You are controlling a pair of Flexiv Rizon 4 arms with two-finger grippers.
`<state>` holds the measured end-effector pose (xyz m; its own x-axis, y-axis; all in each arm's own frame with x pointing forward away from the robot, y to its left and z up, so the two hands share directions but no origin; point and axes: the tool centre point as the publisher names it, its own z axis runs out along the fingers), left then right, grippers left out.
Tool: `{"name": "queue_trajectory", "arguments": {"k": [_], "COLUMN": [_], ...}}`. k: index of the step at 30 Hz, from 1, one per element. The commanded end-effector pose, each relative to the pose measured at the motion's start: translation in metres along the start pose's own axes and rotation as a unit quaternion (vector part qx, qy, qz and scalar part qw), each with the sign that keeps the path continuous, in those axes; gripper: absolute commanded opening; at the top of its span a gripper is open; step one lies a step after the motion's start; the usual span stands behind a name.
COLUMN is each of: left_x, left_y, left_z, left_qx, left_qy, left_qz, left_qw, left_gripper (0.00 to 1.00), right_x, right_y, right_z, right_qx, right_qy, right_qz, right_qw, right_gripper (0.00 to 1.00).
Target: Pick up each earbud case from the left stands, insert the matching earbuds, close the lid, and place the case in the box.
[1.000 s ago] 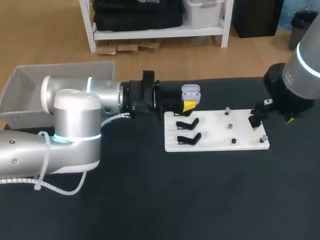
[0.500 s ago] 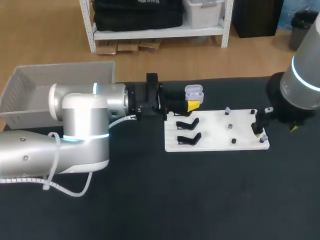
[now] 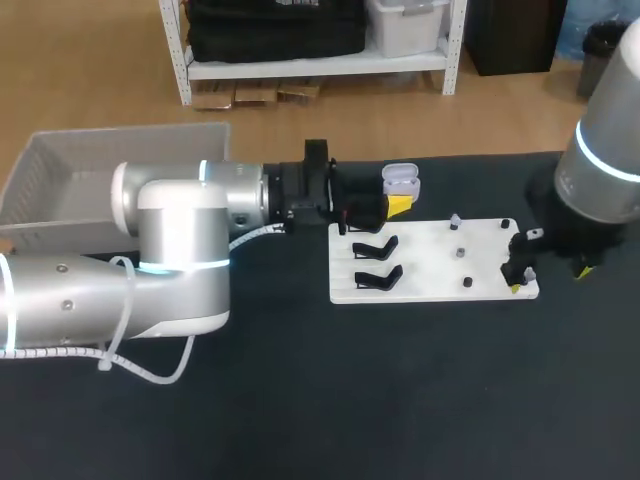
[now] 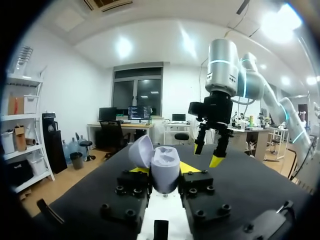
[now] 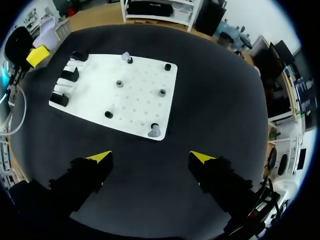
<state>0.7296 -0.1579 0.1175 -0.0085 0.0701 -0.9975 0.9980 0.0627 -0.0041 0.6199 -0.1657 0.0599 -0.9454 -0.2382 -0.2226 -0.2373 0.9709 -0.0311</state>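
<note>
The left gripper [image 3: 397, 206] grips the open lavender earbud case [image 3: 401, 180] above the white board's [image 3: 430, 272] far left corner. The right gripper [image 5: 150, 156] hangs wide open by the near right corner; nothing between its fingers.

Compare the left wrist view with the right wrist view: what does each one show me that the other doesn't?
Only the left wrist view: the inside of the open earbud case, close up, gripped between the left fingers. Only the right wrist view: the white board with its black stands, pegs and two earbuds. Both: the black table, the case (far off past the board in the right wrist view) and the open right gripper.
</note>
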Motion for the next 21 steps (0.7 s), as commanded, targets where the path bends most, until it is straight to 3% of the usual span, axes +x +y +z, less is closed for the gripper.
{"name": "queue_trajectory", "arguments": {"k": [1, 7, 14, 17, 19, 21], "left_x": [-0.002, -0.002, -0.002, -0.002, -0.002, -0.002], "left_y": [-0.005, -0.005, -0.005, -0.005, -0.005, -0.005], "left_z": [-0.004, -0.004, -0.004, -0.004, -0.004, -0.004], "left_qx": [-0.005, -0.005, -0.005, -0.005, -0.005, -0.005], "left_qy": [0.000, 0.000, 0.000, 0.000, 0.000, 0.000], "left_qz": [0.001, 0.001, 0.001, 0.001, 0.001, 0.001], "left_qw": [1.000, 1.000, 1.000, 1.000, 1.000, 1.000], "left_gripper": [0.00, 0.00, 0.00, 0.00, 0.00, 0.00], "right_x": [-0.005, -0.004, -0.005, -0.007, -0.010, -0.012], "right_y": [0.004, 0.003, -0.002, -0.002, -0.002, -0.002], "right_z": [0.010, 0.022, 0.031, 0.035, 0.039, 0.042], "right_qx": [0.012, 0.027, 0.038, 0.037, 0.037, 0.038], "right_qy": [-0.003, -0.034, -0.064, -0.064, -0.062, -0.057], "right_qz": [-0.023, -0.047, -0.040, -0.040, -0.041, -0.042], "right_qw": [1.000, 0.998, 0.996, 0.996, 0.997, 0.997], "right_gripper": [0.88, 0.86, 0.60, 0.58, 0.51, 0.49]}}
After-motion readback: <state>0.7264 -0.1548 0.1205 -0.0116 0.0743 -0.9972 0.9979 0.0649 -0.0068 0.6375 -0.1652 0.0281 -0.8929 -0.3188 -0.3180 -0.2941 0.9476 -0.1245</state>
